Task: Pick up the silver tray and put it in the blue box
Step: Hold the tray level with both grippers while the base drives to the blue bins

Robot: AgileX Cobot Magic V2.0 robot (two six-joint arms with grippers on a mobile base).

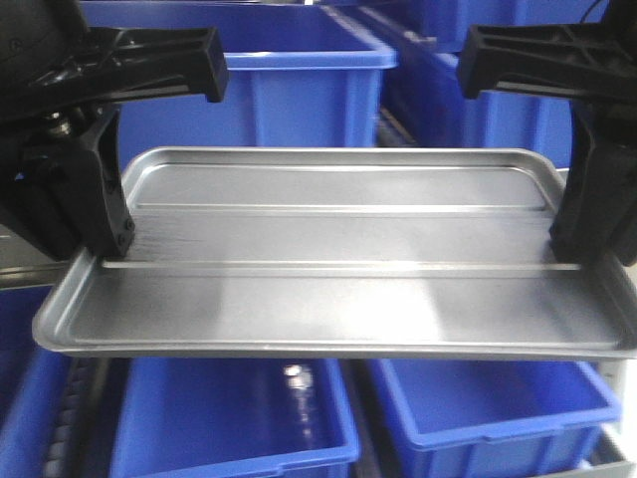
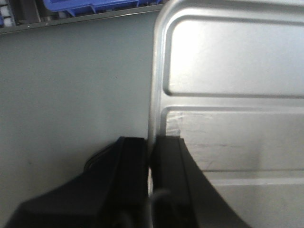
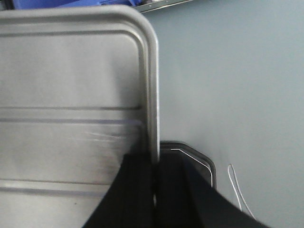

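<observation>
The silver tray [image 1: 328,289] hangs level in the air, its two long ridges running left to right. My left gripper [image 1: 111,247] is shut on the tray's left rim, and in the left wrist view this gripper [image 2: 151,142] has one finger on each side of the rim of the tray [image 2: 228,71]. At the opposite end my right gripper [image 1: 569,249] is shut on the right rim; the right wrist view shows that gripper [image 3: 156,159] pinching the edge of the tray [image 3: 71,76]. The blue box [image 1: 299,90] stands behind the tray, partly hidden by it.
Two narrower blue bins [image 1: 229,418] [image 1: 488,408] sit below the tray's front edge. More blue bins [image 1: 518,110] stand at the back right. A plain grey surface [image 2: 71,95] lies under the tray in both wrist views, with a blue bin [image 2: 90,5] at its far edge.
</observation>
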